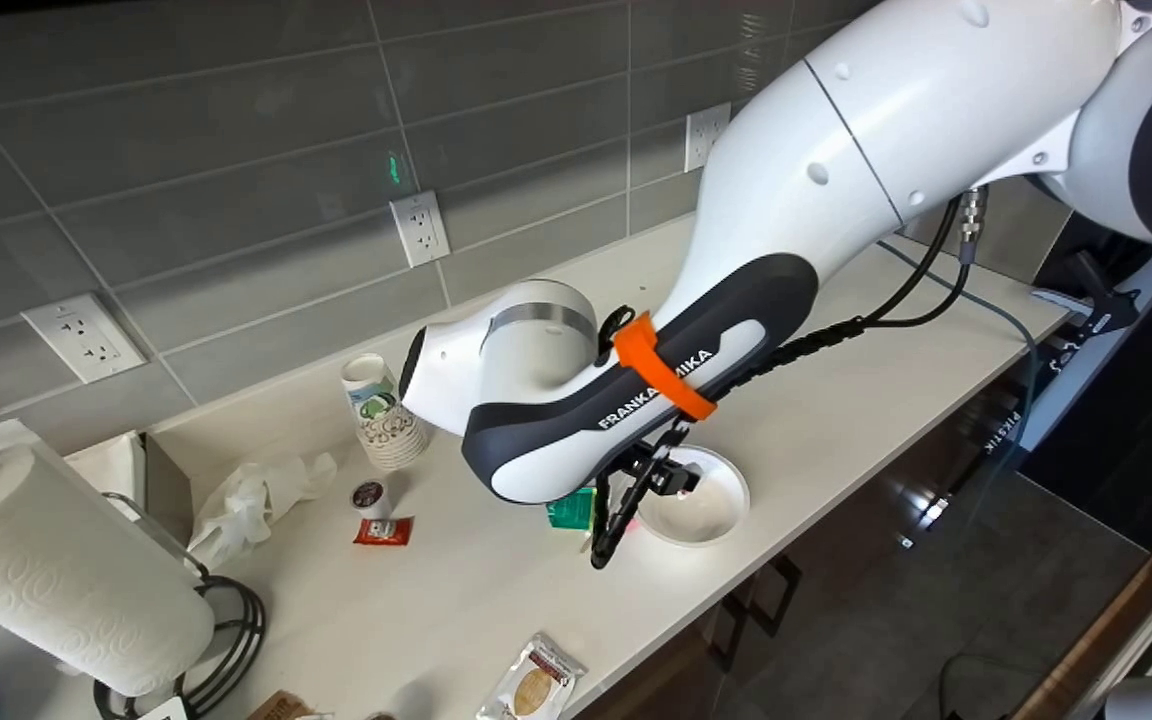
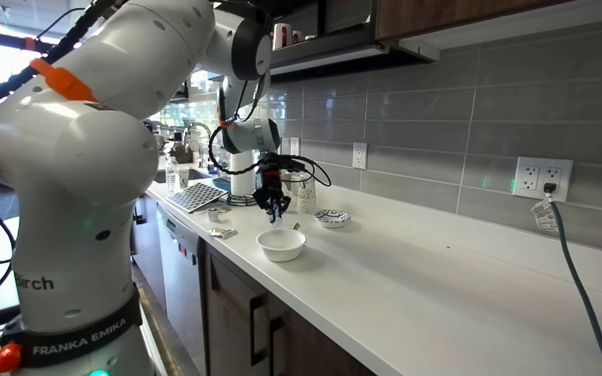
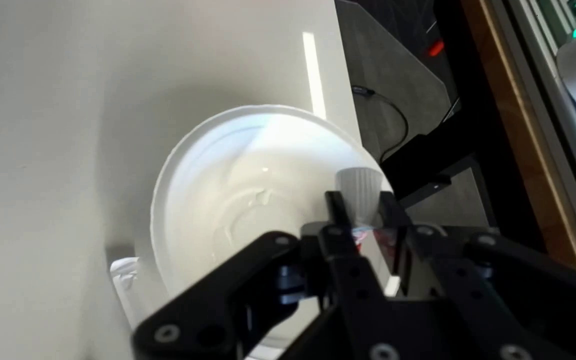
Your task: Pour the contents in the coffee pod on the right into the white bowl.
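In the wrist view a small pale grey, ribbed coffee pod [image 3: 360, 187] sits between the fingertips of my gripper [image 3: 361, 202], which is shut on it. Its wider end faces the top of that picture. Below it lies the white bowl [image 3: 238, 170]; the pod overlaps the bowl's edge on the counter-front side. In an exterior view my gripper [image 2: 276, 215] hangs fingers down just above the far rim of the white bowl [image 2: 281, 245]. The arm partly covers the white bowl [image 1: 716, 500] from above. The pod's opening and contents cannot be made out.
Behind the bowl stands a patterned bowl [image 2: 332, 218] near the wall, with stacked paper cups [image 2: 306, 199]. A dark-lidded pod [image 1: 371, 498] and red packet [image 1: 383, 531] lie further along the counter. A green packet [image 1: 571, 508] lies beside the bowl, a snack packet [image 1: 533, 682] near the front edge.
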Robot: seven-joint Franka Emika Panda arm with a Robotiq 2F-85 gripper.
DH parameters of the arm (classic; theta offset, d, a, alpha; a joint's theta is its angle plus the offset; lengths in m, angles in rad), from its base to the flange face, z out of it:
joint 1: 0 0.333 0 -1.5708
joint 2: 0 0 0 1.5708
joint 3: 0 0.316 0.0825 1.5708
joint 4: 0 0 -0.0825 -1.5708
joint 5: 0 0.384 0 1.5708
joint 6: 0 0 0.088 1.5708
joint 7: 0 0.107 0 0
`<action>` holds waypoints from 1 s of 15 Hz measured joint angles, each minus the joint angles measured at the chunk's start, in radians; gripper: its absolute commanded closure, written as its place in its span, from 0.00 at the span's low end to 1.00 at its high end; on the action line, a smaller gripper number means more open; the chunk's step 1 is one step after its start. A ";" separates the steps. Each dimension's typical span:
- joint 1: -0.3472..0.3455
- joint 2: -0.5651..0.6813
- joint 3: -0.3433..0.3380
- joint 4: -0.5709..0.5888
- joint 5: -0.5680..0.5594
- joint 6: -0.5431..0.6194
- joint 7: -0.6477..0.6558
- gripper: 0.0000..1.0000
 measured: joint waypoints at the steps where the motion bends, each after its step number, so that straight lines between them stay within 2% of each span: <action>1: -0.003 -0.006 -0.001 -0.009 0.010 0.026 0.019 0.79; 15: -0.013 -0.099 -0.035 -0.186 0.076 0.375 0.376 0.81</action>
